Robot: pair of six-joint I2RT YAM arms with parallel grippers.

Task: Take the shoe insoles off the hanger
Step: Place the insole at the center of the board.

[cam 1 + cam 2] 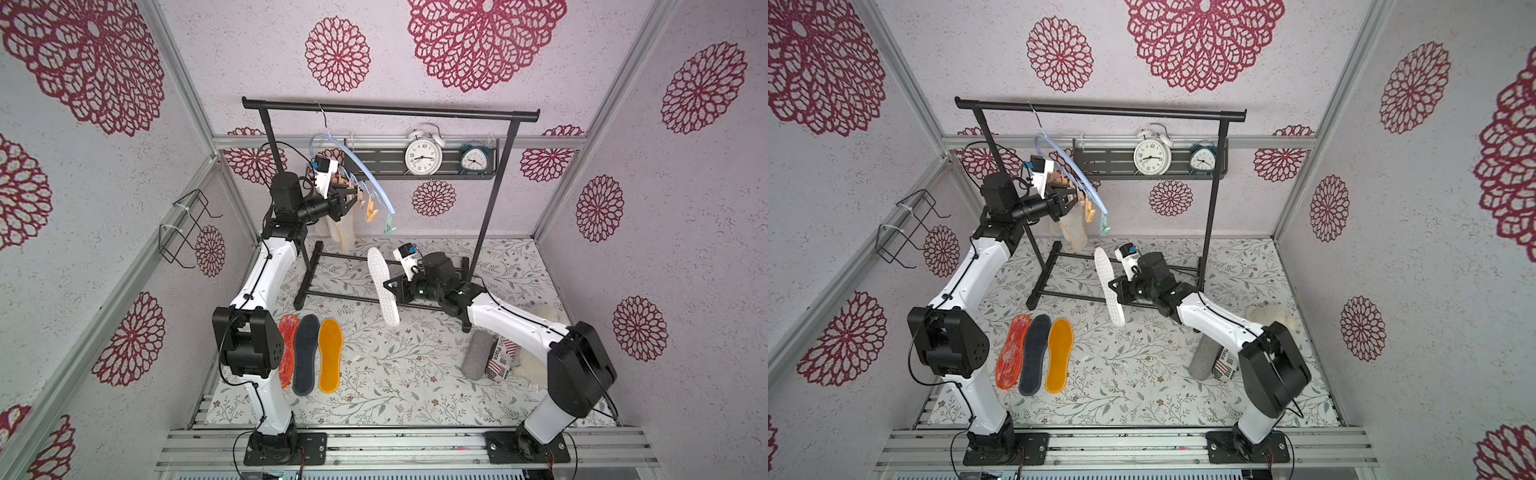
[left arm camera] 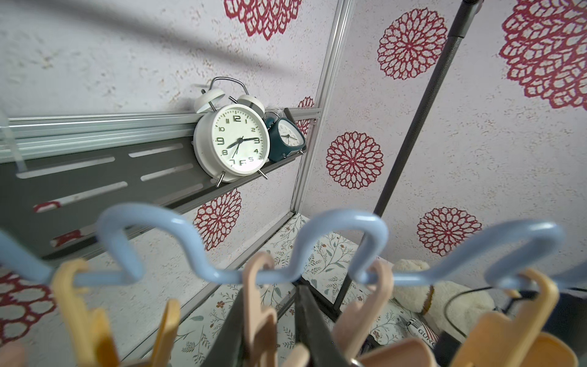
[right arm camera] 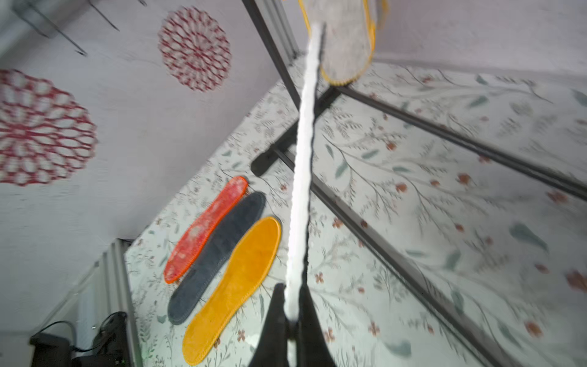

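I log: hanger (image 2: 143,211) glossy smooth plastic; rack (image 1: 390,110) holding it matt black metal; below rack, yellow insole (image 1: 329,355) fuzzy cloth, red insole (image 1: 1013,353) translucent gel.

Read the dial numerals 12, 2, 3, 4, 9 and 10 on the white alarm clock (image 2: 235,143). The flag-printed packet (image 1: 500,359) shows "Place"; in the left wrist view you read "GUR" on it. The teal clock (image 2: 286,136) has an illegible dial.

orange-red insole (image 1: 289,336) partly behind left arm (image 1: 245,345)
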